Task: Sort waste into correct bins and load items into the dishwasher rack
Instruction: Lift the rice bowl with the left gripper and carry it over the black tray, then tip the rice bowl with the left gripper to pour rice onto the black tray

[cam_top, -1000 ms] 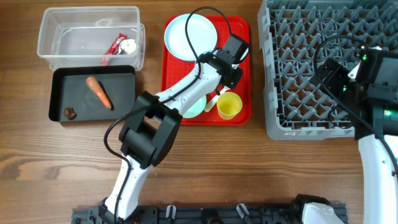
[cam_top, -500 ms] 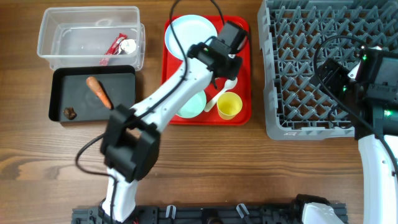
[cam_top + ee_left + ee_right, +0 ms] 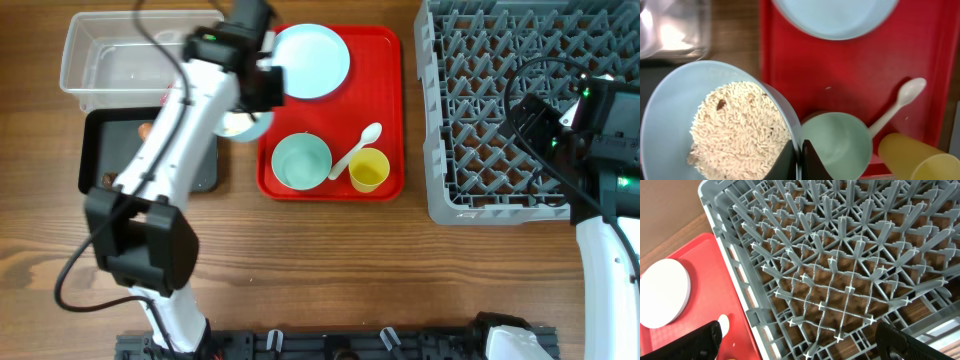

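Observation:
My left gripper [image 3: 799, 156] is shut on the rim of a pale blue bowl [image 3: 667, 112] full of white rice grains [image 3: 737, 130]. In the overhead view that bowl [image 3: 243, 126] hangs between the black tray [image 3: 100, 150] and the red tray's left edge. A pale blue plate [image 3: 312, 60], an empty bowl [image 3: 301, 160], a white spoon [image 3: 358, 150] and a yellow cup [image 3: 369, 170] lie on the red tray [image 3: 385, 80]. A brown lump [image 3: 108, 181] sits in the black tray. My right gripper [image 3: 807, 345] is open above the grey rack [image 3: 840, 255].
The clear tub [image 3: 110, 60] stands behind the black tray, partly covered by my left arm. The grey rack [image 3: 500, 110] fills the right side of the table. Bare wooden tabletop lies in front of the trays.
My left arm has swung left from the middle of the red tray, carrying the rice bowl to the tray's left edge beside the black tray. The right arm has not moved.

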